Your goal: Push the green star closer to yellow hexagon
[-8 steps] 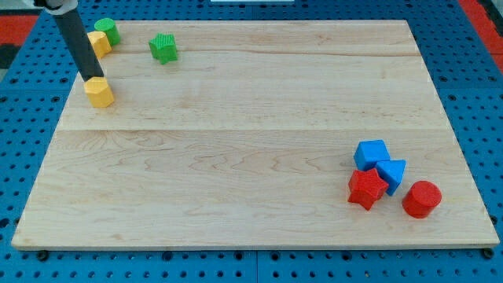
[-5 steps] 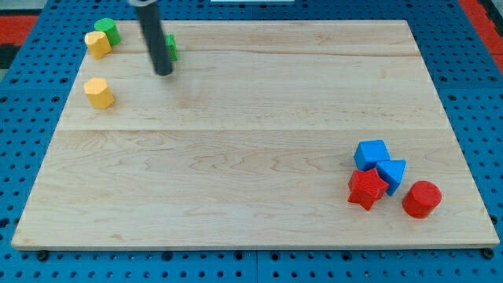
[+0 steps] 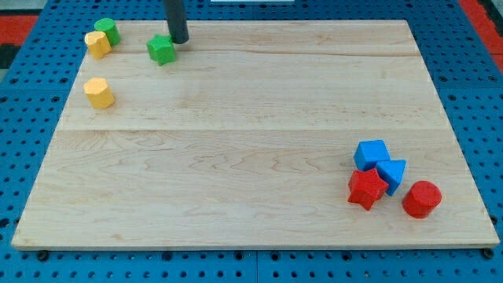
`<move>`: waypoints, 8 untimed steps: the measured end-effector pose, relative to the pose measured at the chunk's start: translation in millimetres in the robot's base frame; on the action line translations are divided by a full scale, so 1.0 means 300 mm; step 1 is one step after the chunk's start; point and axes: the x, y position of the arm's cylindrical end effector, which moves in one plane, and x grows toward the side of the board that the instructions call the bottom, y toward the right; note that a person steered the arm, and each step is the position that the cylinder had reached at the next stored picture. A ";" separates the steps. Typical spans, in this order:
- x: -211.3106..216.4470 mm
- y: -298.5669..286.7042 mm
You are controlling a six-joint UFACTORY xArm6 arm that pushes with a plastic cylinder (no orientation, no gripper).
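The green star (image 3: 161,49) lies near the board's top left. My tip (image 3: 180,40) stands just to its upper right, close to or touching it. The yellow hexagon (image 3: 99,93) lies lower left of the star, near the board's left edge, well apart from it. The dark rod rises from the tip out of the view's top.
A second yellow block (image 3: 97,43) and a green block (image 3: 108,31) touch each other in the top left corner. At the lower right sit a blue cube (image 3: 370,154), another blue block (image 3: 391,174), a red star (image 3: 366,189) and a red cylinder (image 3: 422,199). The wooden board (image 3: 251,157) lies on a blue pegboard.
My tip moved from beside the yellow hexagon rightward, across the front of the green star, then up to its upper right. The star has shifted slightly to the left and turned.
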 end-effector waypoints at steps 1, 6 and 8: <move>0.075 -0.019; 0.148 -0.290; 0.300 -0.333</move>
